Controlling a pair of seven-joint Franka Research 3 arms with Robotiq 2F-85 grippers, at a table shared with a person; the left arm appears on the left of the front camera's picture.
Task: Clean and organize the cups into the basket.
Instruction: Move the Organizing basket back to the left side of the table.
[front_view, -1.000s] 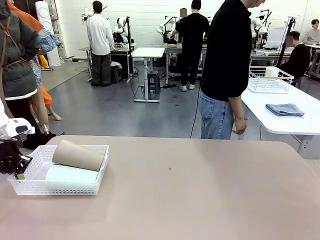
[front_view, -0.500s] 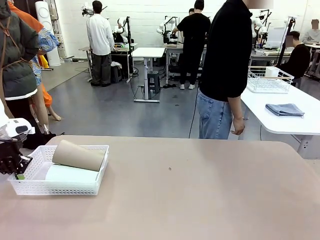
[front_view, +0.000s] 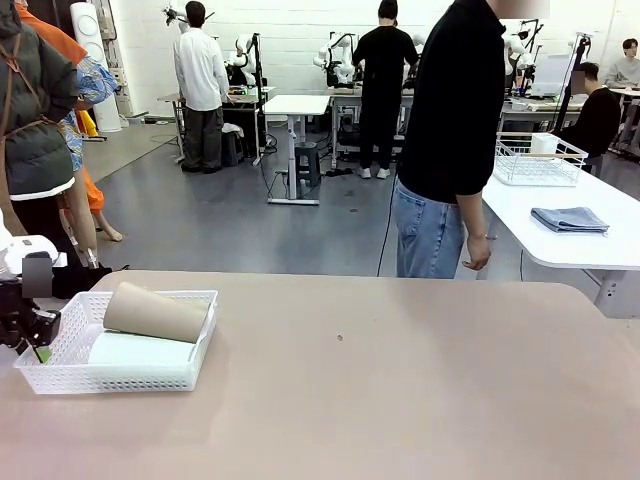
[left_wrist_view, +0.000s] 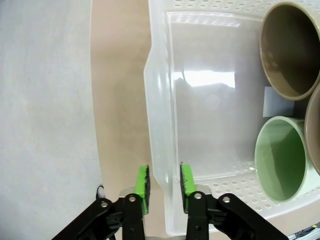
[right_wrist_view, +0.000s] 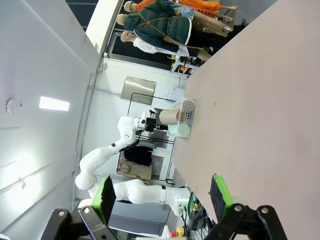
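Observation:
The white lattice basket (front_view: 110, 375) sits at the table's left end. In it lies a brown cup (front_view: 155, 312) on top of a pale mint cup (front_view: 140, 348). My left gripper (front_view: 38, 350) is at the basket's left end. In the left wrist view its jaws (left_wrist_view: 164, 182) are open, and the green pads stand just off either side of the basket's rim (left_wrist_view: 160, 100). That view looks into the mouths of a brown cup (left_wrist_view: 290, 55), the mint cup (left_wrist_view: 280, 157) and a second brown cup (left_wrist_view: 315, 130) at the edge. My right gripper (right_wrist_view: 162, 195) hangs wide open above the table, holding nothing.
A person in a black shirt and jeans (front_view: 450, 150) stands at the table's far edge, hands down. Behind on the right, another white table carries a wire basket (front_view: 540, 160) and a folded cloth (front_view: 568, 218). The table's left edge runs close by the basket.
My left gripper's jaws have parted from the basket's rim. The basket and cups have shifted slightly. The person has shifted a little.

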